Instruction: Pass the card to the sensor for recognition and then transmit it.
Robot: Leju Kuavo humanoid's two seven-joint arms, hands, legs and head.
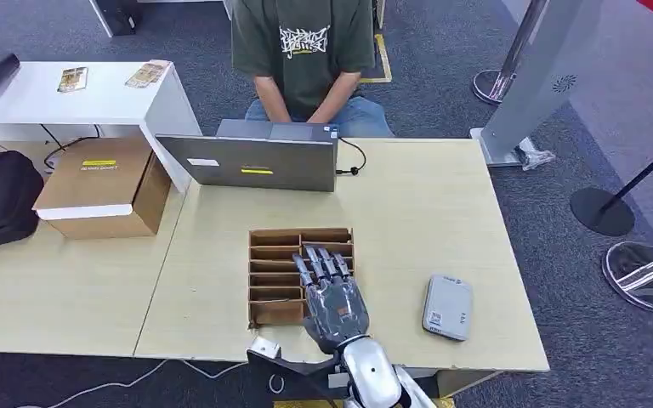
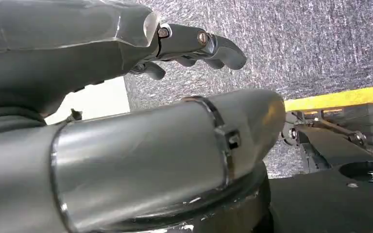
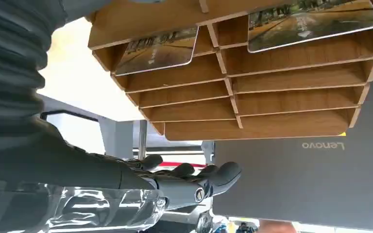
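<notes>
Hovering over the wooden card rack (image 1: 299, 274) at the table's (image 1: 408, 212) near edge, my right hand (image 1: 333, 297) has its fingers stretched flat and loosely apart, gripping nothing. Two cards (image 3: 158, 48) lie in the rack's slots in the right wrist view, each in a separate compartment, and none has been taken yet. To the right, well apart from the rack, sits the grey sensor (image 1: 448, 306). My worry is that the flat, level palm could slide over a card's edge without catching it, or nudge the light rack across the table, since the fingers are not yet angled into a slot. Beyond the rack stands a laptop (image 1: 251, 161) with a seated person (image 1: 302, 51) behind it. My left hand (image 2: 184, 46) hangs low over carpet, fingers loosely curled, holding nothing.
</notes>
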